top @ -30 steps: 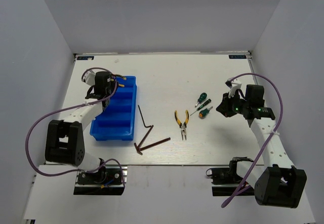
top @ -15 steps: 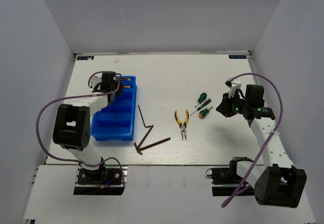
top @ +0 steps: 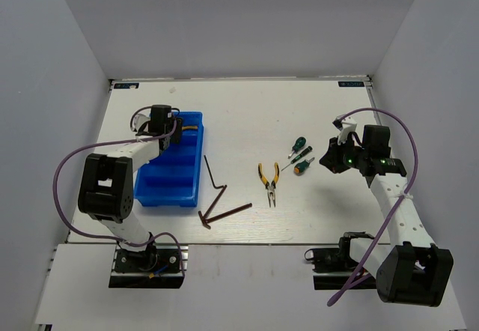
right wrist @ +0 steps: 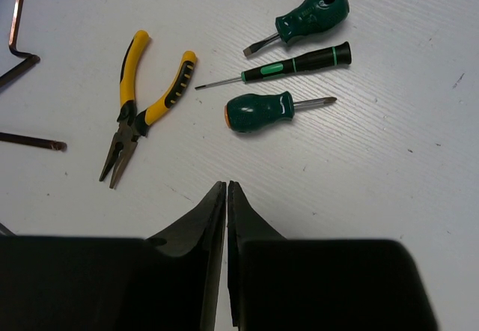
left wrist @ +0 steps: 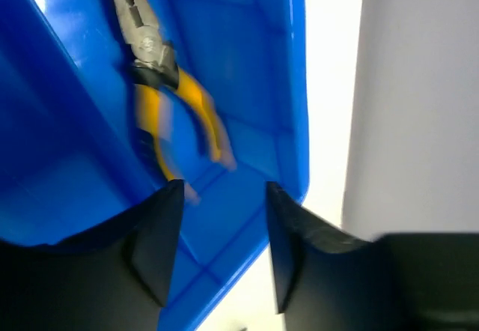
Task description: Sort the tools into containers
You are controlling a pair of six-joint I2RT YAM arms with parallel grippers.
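lying in blue bin (left wrist: 251,54): yellow-handled pliers (left wrist: 153,54), blurred | left gripper (left wrist: 222,196) released | right gripper (right wrist: 226,189) clenched

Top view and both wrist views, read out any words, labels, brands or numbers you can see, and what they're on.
Nothing is readable.
Left blue sticker at the far edge of the table: too small to read.
Right blue sticker: same.
Screwdrivers, pliers, blue bin: no markings show.

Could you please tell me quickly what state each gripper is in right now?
Left gripper: open, empty, over the pliers in the blue bin.
Right gripper: shut, holding nothing.
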